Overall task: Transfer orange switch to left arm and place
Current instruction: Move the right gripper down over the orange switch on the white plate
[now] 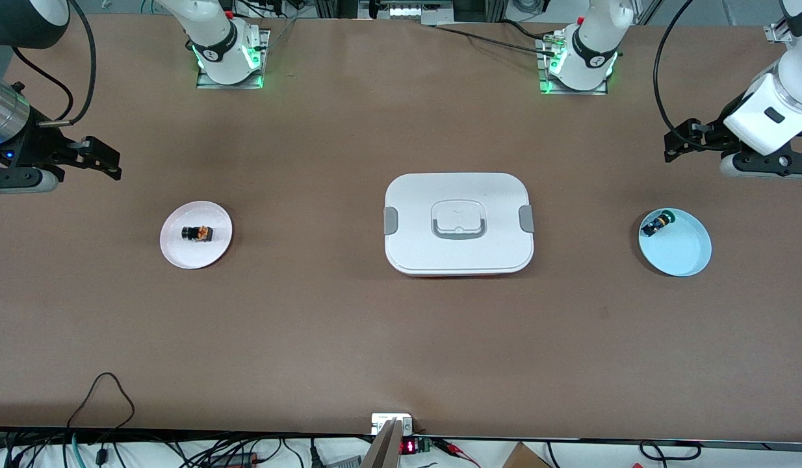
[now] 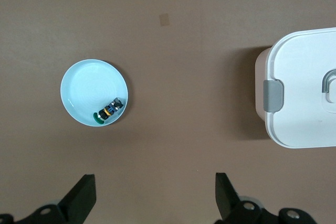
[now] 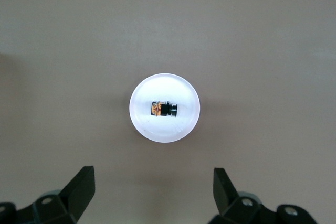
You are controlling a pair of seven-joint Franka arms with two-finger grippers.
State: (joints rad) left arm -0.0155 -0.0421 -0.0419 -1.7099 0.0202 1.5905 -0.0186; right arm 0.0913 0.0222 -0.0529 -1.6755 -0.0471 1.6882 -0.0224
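Orange switch [image 1: 196,233] lies on its side in the middle of a white plate [image 1: 180,255], toward the right arm's end of the counter [image 1: 310,325]. The white box [image 1: 458,223] sits shut in the middle of the counter. A light blue plate [image 1: 684,250] near the left arm's end holds a small switch with a green cap [image 1: 655,224] by its rim. The right tool [image 1: 108,162] hangs open and empty above that end's edge. The left tool [image 1: 675,146] is open too, high over its own end; its fingertips look bare, though they are hard to see.
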